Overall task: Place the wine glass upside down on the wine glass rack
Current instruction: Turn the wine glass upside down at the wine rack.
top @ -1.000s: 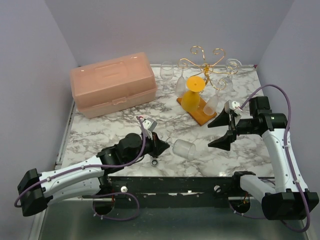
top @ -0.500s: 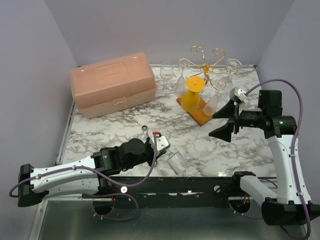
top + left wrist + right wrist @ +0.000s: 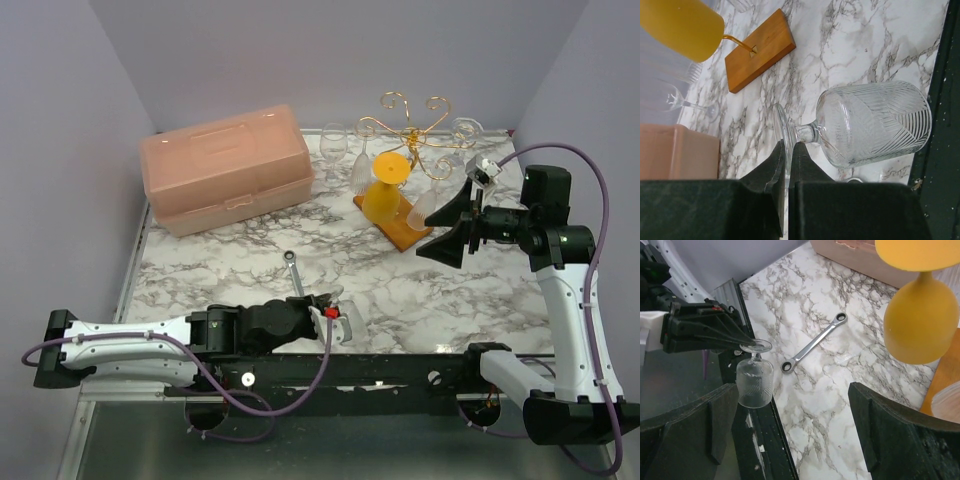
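Wine glass [image 3: 870, 125] at the near edge of the bench [image 3: 865, 30], long axis foot-to-mouth, mouth pointing toward that edge; left claw [image 3: 787, 150] clamped on its foot, right claw [image 3: 792, 390] spread wide.

1 rack [image 3: 405, 237]; 1 wrench [image 3: 293, 270]; 1 box [image 3: 225, 170]; 1 yellow glass [image 3: 383, 200]; 5+ clear glasses [image 3: 870, 125].

Bare marble table [image 3: 430, 295] between wrench [image 3: 294, 272] and wine glass rack [image 3: 402, 235], its arms crowded with glasses [image 3: 382, 200].
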`<act>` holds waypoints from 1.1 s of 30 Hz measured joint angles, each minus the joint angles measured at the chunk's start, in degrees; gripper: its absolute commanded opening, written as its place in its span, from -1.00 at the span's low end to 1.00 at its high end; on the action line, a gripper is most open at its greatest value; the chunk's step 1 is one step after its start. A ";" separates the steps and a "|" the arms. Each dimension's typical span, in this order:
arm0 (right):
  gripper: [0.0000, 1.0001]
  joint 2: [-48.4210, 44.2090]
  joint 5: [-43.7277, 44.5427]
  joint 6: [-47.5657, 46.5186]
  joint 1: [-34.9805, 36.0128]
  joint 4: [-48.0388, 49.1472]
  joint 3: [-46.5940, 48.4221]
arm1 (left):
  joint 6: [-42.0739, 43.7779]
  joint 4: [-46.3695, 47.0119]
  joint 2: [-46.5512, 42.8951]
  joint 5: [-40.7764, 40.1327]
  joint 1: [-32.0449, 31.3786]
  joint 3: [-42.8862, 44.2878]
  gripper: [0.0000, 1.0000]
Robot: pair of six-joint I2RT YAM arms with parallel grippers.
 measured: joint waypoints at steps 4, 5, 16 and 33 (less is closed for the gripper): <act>1.00 -0.02 -0.74 3.30 0.00 1.66 -0.02 | 5.20 1.11 2.69 -3.52 -2.84 0.33 -1.00; 1.00 -0.02 -0.76 4.11 0.00 2.32 -0.07 | 6.73 1.38 3.67 -4.57 -3.72 0.52 -1.00; 0.95 -0.92 0.20 18.43 0.00 11.19 -5.51 | 16.28 8.17 6.69 -9.18 -8.15 0.50 -1.00; 1.00 -1.88 -2.03 28.09 0.00 17.84 -11.72 | 24.48 15.21 10.56 -13.40 -10.47 -0.35 -1.00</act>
